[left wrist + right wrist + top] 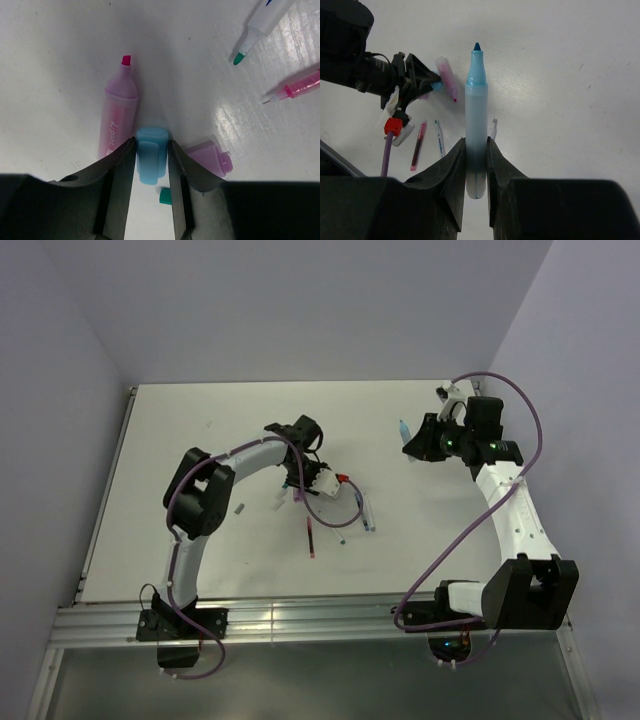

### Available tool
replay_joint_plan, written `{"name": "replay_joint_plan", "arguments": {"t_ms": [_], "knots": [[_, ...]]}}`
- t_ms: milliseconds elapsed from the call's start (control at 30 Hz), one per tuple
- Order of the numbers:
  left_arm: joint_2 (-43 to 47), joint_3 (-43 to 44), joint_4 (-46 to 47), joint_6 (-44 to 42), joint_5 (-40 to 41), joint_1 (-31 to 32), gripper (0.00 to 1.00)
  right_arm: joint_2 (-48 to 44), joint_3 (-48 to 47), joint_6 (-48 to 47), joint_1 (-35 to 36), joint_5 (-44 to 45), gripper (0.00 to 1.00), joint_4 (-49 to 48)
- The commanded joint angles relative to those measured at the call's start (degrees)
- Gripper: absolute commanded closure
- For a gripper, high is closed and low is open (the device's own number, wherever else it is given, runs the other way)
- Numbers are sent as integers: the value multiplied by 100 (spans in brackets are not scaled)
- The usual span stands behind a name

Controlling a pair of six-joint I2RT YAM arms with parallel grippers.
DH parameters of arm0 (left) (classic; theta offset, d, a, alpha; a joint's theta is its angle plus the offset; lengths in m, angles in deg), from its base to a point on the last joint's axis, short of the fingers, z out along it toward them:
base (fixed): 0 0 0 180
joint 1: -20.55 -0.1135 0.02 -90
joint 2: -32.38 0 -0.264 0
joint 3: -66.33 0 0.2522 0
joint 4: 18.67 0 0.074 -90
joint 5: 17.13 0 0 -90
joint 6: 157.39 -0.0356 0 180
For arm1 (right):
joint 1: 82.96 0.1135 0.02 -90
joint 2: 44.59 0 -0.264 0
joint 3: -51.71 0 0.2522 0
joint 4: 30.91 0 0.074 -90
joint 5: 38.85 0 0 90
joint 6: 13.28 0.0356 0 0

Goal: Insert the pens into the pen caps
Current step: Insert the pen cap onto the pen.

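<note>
My left gripper (151, 145) is part open around a light blue pen cap (151, 161), one finger at each side, low over the table. An uncapped pink pen (119, 115) lies just to its left, and a pink cap (212, 157) to its right. A teal cap (165, 197) sits under the fingers. My right gripper (476, 142) is shut on a light blue pen (476, 105), tip pointing away, held above the table at the right (404, 428). In the top view the left gripper (290, 483) is mid-table.
A white pen with a green tip (260, 27) and a thin pink pen (300, 87) lie at the upper right of the left wrist view. A red pen (310, 537) and a dark blue pen (368, 512) lie near the table's middle. A small white cap (240, 509) lies left of them.
</note>
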Motion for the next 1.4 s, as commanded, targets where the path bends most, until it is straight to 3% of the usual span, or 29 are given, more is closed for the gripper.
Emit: {"name": "replay_joint_plan", "arguments": {"t_ms": [0,100,200,433,633,733,800,833,867,933,967,1000,1067,1133,1333,1367], "knots": [[-29,83,-187,-268,91,64,61,10,-99,-71,-76,-97,100,46],[-195,206,-311,-242,223,117,58,37,-134,-70,-67,-123,100,55],[-266,285,-328,-181,267,117,63,28,-134,-97,-67,-106,100,64],[-241,760,-504,451,-66,161,100,28,-204,-97,-76,-62,100,90],[418,1023,-478,1768,-611,135,100,37,-345,-413,-67,-141,100,117],[761,1401,-180,3199,-1173,-31,100,63,-424,-571,-76,-184,100,134],[946,1586,40,4587,-1831,-364,100,37,-450,-721,-67,-333,100,134],[1190,1560,737,5210,-1938,-514,100,37,-485,-747,-49,-369,100,134],[1350,1456,1188,6695,-1922,-794,100,45,-512,-713,-6,-326,100,126],[1901,956,2624,7996,-1861,-1094,100,63,-634,-625,82,78,100,91],[2114,710,3173,9577,-1573,-1391,100,72,-678,-555,230,262,100,56],[2298,368,3466,10202,-891,-1499,100,72,-740,-519,328,612,100,-23],[2607,286,3609,11413,-185,-1692,100,-7,-775,-492,581,1087,100,-164],[2722,382,3504,11973,240,-1789,100,-121,-767,-615,1013,1997,100,-427],[2801,-117,4249,14335,-725,-2404,100,-639,-503,-2003,1971,3803,100,-929],[2819,-301,4460,15209,-1153,-2553,100,-675,-494,-2161,2059,4110,100,-999]]}}
